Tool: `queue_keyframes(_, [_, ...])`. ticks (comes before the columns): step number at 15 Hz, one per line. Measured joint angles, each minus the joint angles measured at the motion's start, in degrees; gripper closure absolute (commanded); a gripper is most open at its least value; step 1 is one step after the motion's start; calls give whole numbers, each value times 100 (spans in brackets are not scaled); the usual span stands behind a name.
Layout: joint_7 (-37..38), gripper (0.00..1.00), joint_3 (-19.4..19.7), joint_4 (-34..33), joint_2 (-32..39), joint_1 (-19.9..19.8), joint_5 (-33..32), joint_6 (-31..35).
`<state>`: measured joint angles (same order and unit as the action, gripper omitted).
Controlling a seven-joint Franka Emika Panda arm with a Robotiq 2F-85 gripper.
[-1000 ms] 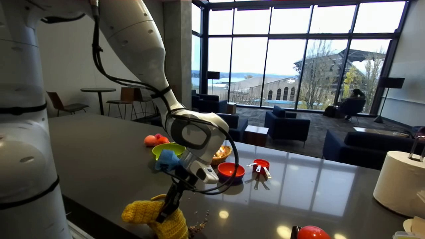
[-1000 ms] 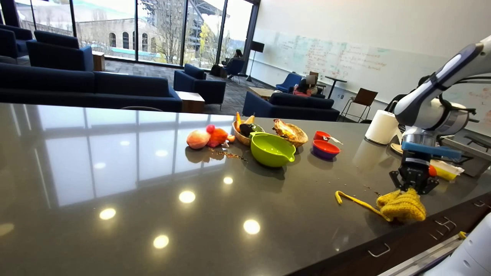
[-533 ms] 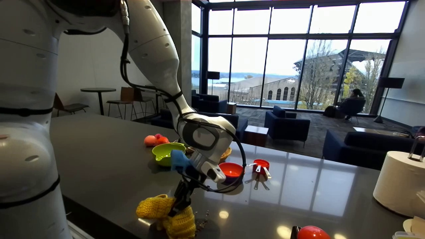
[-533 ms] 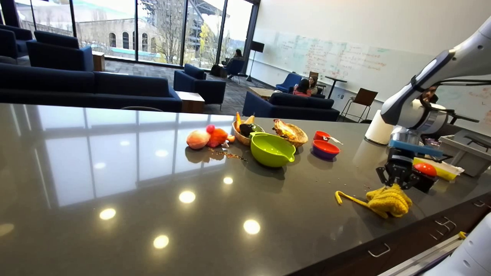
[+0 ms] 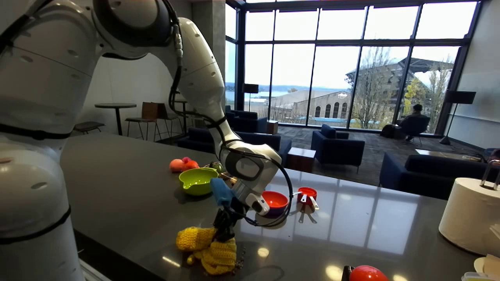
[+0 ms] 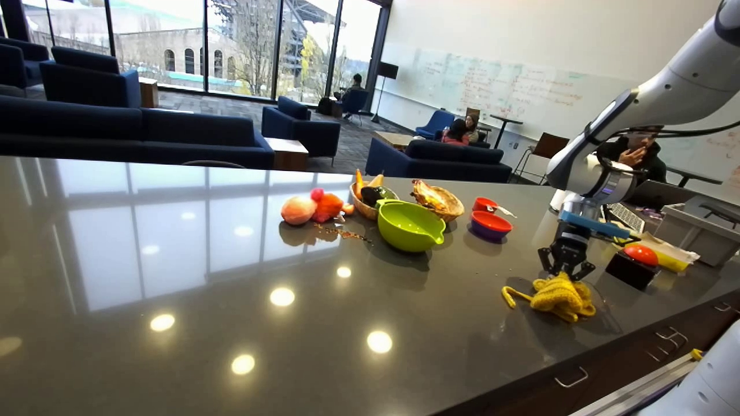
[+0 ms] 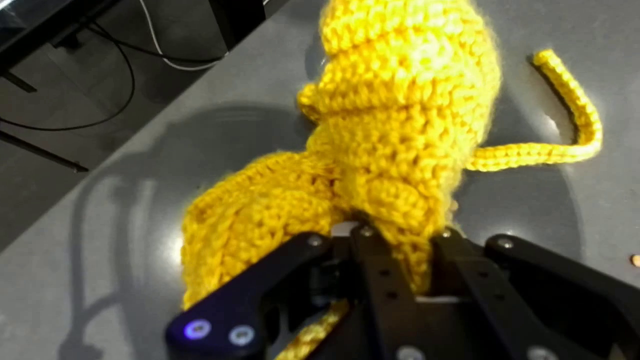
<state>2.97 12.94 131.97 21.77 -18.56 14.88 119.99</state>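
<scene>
Clamped down, the gripper (image 7: 404, 239) holds a gathered fold of the yellow crocheted piece (image 7: 405, 100) between its jaws, at the narrow waist where two plump lobes meet. The piece is low at the table (image 6: 462, 358), near the black box (image 6: 630, 273) that carries a red dome (image 6: 642, 254) but not touching it; whether its underside rests on the surface is hard to tell. A thin cord (image 7: 545, 152) trails from it on the side away from that box, curled at the tip. Well apart from the box stands the red-and-purple bowl (image 6: 491, 226), and farther from it, the spouted lime-green bowl (image 6: 407, 228). The piece should prove light and soft, giving under a squeeze and sagging on either side of the hold. Its coarse stitches look grippy rather than slippery, and nothing about it seems likely to break, though loops could snag or pull out of shape. The waist seems a sound place to grasp: thin enough to bunch and near the middle. The cord looks a poor handle, since the bulk would swing from it.
</scene>
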Motion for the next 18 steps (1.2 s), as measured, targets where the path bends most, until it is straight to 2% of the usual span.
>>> queue_keyframes(6, [-274,96,-342,-744,372,59,111,-6])
queue_keyframes(12, [-361,96,-521,-1317,498,236,105,-4])
queue_keyframes(18, [-157,96,-440,-1292,360,426,-151,0])
